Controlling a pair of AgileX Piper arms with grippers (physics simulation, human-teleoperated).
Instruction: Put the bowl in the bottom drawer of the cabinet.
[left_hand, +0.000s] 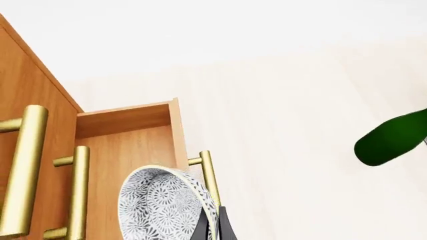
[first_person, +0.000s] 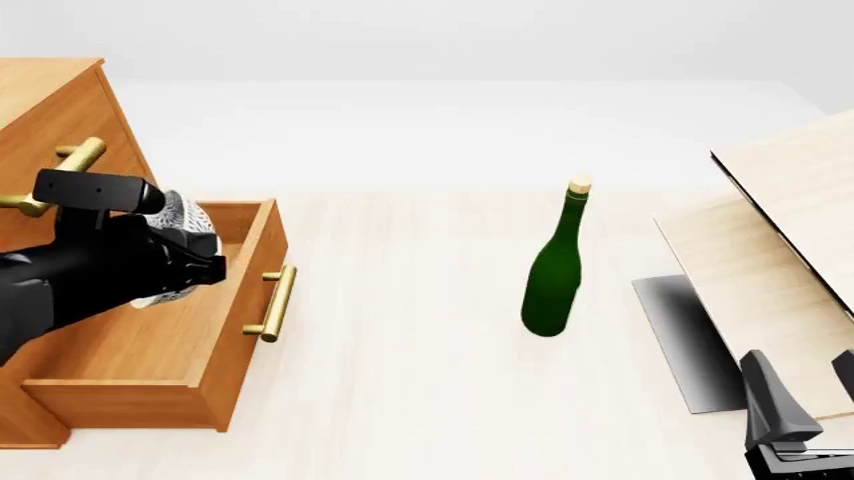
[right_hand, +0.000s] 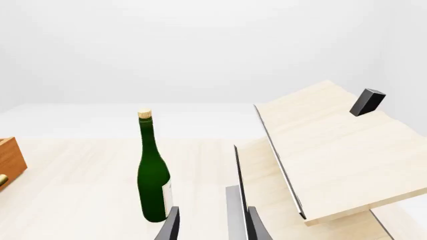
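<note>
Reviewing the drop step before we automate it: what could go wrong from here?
1. The left gripper pinches the bowl by its rim only, tilted on edge; it may slip, or land on edge and roll.
2. The bowl hangs close to the bottom drawer's front panel and handle; a release here could clip the panel and spill onto the table.

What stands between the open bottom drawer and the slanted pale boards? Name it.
Only the green bottle, upright on bare table between bottom drawer and pale boards, as the front view shows.
</note>
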